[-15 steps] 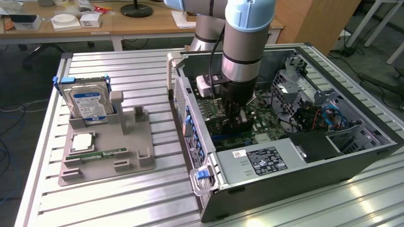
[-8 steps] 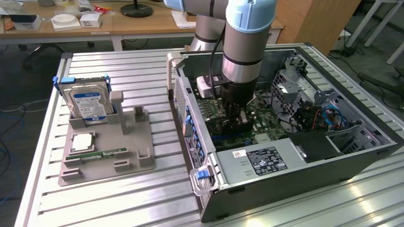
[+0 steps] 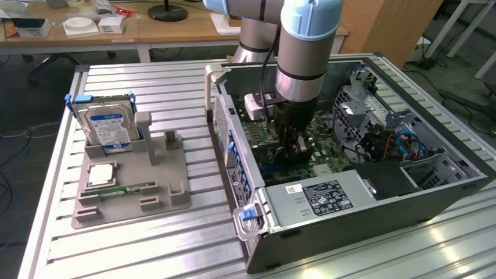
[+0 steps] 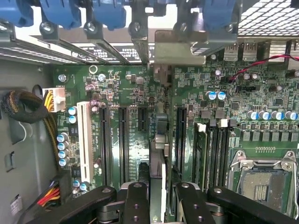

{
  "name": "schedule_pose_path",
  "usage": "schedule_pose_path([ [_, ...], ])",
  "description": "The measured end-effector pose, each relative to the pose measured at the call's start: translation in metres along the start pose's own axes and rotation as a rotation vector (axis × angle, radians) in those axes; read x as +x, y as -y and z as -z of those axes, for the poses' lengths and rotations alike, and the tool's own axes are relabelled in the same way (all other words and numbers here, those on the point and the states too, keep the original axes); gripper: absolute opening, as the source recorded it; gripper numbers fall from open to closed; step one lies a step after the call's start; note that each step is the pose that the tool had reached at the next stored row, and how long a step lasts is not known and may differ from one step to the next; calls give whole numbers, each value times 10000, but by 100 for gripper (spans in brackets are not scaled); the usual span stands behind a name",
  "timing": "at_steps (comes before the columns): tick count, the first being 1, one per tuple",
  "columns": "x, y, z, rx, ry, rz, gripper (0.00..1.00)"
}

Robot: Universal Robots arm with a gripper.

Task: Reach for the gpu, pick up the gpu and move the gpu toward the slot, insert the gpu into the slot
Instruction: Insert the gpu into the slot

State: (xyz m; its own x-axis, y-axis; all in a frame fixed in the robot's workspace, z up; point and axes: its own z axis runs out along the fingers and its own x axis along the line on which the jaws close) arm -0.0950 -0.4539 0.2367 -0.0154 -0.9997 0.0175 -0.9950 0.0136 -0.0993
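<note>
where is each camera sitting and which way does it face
Exterior view: raised off the table, looking down into the open computer case; shows the arm and gripper.
Wrist view: on the wrist, looking along the fingers at the motherboard; the gpu sits edge-on between them.
Shared: motherboard, case interior and gripper.

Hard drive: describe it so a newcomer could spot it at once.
On the slatted table, a grey holder sits at the exterior view's left of the open computer case. The hard drive stands upright at its far end: silver with a blue-white label, unlike the green memory stick lying flat nearer.
</note>
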Motion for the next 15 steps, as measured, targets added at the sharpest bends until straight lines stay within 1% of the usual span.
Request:
schedule_pose_path([
  [12, 0, 2, 2, 0, 2, 18, 27],
  [15, 0, 6, 30, 2, 4, 19, 27],
])
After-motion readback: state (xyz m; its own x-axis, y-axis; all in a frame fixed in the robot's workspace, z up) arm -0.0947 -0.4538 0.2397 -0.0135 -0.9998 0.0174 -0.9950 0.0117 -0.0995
